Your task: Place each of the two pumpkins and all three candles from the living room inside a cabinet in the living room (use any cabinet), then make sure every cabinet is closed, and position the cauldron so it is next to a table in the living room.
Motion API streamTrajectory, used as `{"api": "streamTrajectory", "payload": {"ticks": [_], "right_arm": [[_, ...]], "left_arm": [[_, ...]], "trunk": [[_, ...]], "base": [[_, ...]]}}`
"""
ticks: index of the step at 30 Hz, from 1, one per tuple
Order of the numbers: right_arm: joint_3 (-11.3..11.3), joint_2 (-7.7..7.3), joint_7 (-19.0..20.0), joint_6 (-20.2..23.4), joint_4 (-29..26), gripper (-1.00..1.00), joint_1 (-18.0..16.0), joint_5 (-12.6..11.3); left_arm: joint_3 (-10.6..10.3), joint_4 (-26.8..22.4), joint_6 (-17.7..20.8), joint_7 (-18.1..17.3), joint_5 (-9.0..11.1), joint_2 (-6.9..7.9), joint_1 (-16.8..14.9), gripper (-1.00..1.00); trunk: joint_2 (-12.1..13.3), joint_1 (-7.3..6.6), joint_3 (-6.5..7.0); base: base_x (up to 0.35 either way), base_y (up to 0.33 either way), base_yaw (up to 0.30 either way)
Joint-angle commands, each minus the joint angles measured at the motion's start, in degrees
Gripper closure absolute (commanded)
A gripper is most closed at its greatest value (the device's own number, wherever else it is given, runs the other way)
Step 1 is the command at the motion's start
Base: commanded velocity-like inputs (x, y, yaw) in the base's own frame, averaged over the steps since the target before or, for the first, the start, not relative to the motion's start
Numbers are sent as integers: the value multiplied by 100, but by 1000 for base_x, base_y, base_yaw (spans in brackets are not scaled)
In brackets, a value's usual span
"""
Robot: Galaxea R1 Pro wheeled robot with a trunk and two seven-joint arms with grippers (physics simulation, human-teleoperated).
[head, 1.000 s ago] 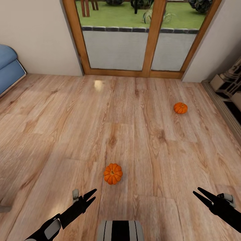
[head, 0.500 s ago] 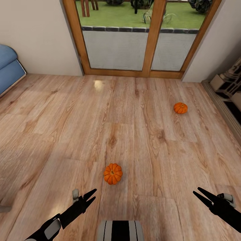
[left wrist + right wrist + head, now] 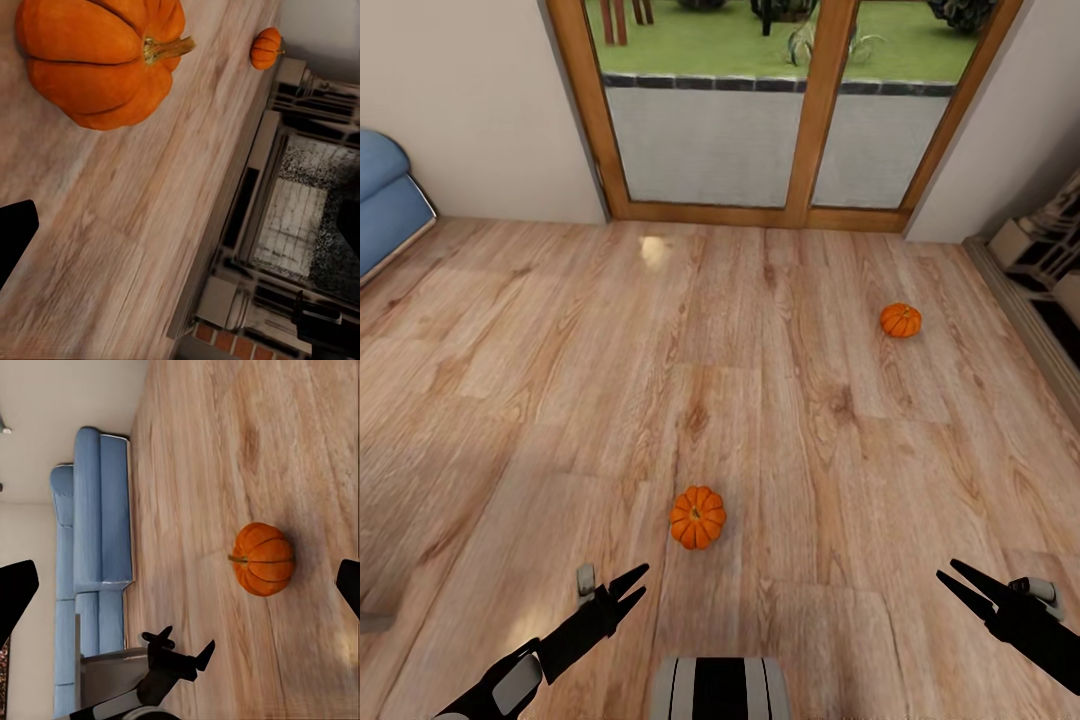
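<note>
Two orange ribbed pumpkins lie on the light wood floor. The nearer pumpkin (image 3: 698,517) (image 3: 101,60) (image 3: 262,559) sits just ahead of my left gripper (image 3: 632,583), a short way to its right. The farther pumpkin (image 3: 900,320) (image 3: 266,48) rests toward the right wall, near the fireplace. My left gripper is open and empty, held low over the floor. My right gripper (image 3: 956,582) is open too, empty, well to the right of the nearer pumpkin. In the right wrist view the left gripper (image 3: 180,651) shows beyond the nearer pumpkin.
A wood-framed glass door (image 3: 780,110) fills the far wall. A blue sofa (image 3: 385,205) (image 3: 94,547) stands at the left. The fireplace (image 3: 1050,280) (image 3: 300,225) with its raised hearth edge runs along the right side. Open plank floor lies between the pumpkins.
The head view has shifted very slightly, so the door and far pumpkin sit a touch higher. Both arms and both pumpkins stay where they were.
</note>
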Motion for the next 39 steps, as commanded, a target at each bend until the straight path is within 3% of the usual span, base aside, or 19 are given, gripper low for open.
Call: {"api": "streamTrajectory", "payload": {"ticks": [1,12,19,31,39], "right_arm": [[0,-1,1,37,1,-100,-2,-24],[0,-1,1,37,1,-100,-2,-25],[0,-1,1,37,1,-100,-2,-26],[0,-1,1,37,1,-100,-2,-26],[0,-1,1,37,1,-100,-2,-27]], "left_arm": [[-41,0,54,-10,59,4,-2,-100],[-46,-7,-12,-24,58,4,-2,-100],[-59,-7,-196,-260,58,4,-2,-100],[-67,-2,-220,-289,58,4,-4,-100],[-67,-1,-220,-289,58,4,-6,-100]], "trunk": [[-3,1,-26],[-18,30,-270],[-27,48,-425],[-34,61,-536],[-44,81,-713]], "base": [[0,0,0],[0,0,0],[0,0,0],[0,0,0],[0,0,0]]}}
